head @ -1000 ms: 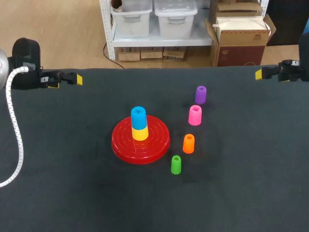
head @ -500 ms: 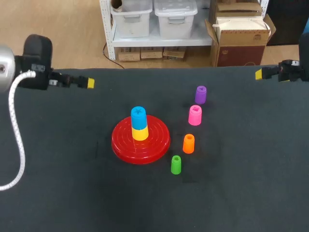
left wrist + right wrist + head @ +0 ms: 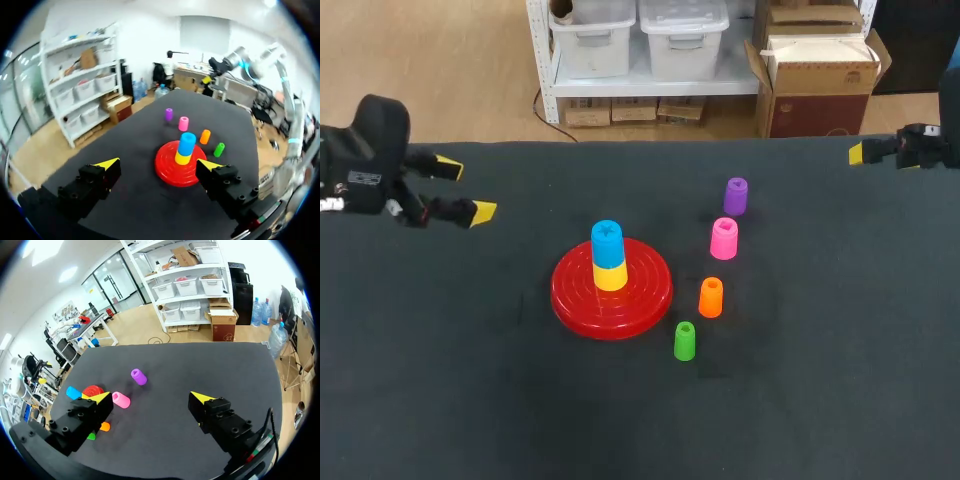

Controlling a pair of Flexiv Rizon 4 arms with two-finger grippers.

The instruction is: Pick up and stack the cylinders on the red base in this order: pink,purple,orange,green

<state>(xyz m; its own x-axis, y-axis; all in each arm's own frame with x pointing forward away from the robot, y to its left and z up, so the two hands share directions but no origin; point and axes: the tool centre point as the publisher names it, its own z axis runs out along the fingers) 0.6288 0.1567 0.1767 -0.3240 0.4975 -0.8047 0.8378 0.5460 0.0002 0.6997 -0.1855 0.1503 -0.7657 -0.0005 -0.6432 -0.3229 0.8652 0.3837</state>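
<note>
Since the left pincer (image 3: 464,188) has swung round at the frame's left, fingers now spread and empty, nothing is lifted yet; the right pincer (image 3: 150,397), likewise spread and empty, sits at the upper right. The pink cylinder (image 3: 724,239) stands right of centre on the table (image 3: 820,400), purple (image 3: 735,196) above it, orange (image 3: 710,297) and green (image 3: 685,341) below; the red base (image 3: 650,292) carries only yellow (image 3: 610,277) under blue (image 3: 607,240).

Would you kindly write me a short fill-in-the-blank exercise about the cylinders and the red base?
On the red base, the blue cylinder sits atop the ____ one.
The pink cylinder stands between the purple cylinder and the ____ one.
The left gripper has its jaws ____.
Missing words: yellow; orange; open.
</note>
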